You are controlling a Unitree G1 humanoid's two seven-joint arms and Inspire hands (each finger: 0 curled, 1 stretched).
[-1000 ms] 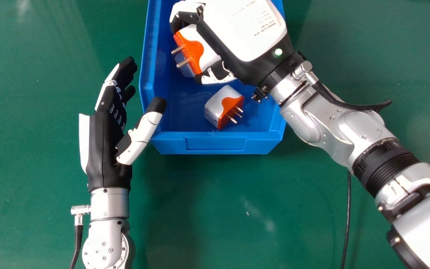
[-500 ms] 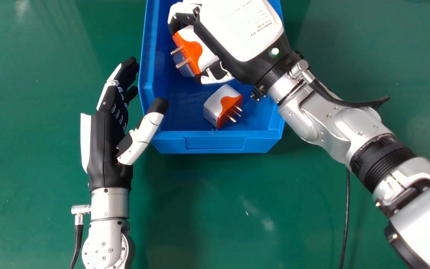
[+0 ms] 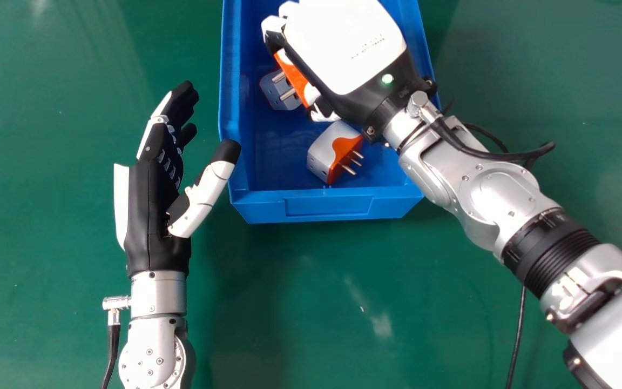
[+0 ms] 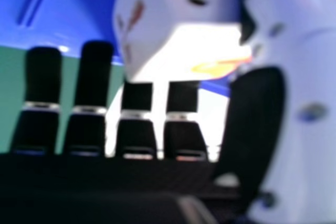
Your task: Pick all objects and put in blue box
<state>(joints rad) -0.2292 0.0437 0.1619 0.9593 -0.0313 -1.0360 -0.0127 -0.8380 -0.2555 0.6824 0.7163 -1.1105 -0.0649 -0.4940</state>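
My right hand (image 3: 346,46) is over the blue box (image 3: 327,205), back upward, its fingers and thumb round an orange-and-white plug adapter (image 3: 292,75) that it largely covers. In the right hand view the adapter (image 4: 157,35) lies between the fingers and thumb of the right hand (image 4: 257,114). A second adapter (image 3: 278,98), greyish, lies in the box just below the held one. Another white-and-orange adapter (image 3: 324,151) rests on the box floor near the front wall, prongs pointing right. Open, my left hand (image 3: 154,205) stands beside the box's left wall, its thumb tip close to the rim.
Green tabletop (image 3: 300,324) surrounds the box on the left, front and right. A black cable (image 3: 517,335) runs over the table at the right, partly under the silver right forearm (image 3: 500,197).
The box and the adapters inside have shifted right. My right hand has turned its back further up, covering more of the held adapter and uncovering the greyish one. The left hand has barely moved.
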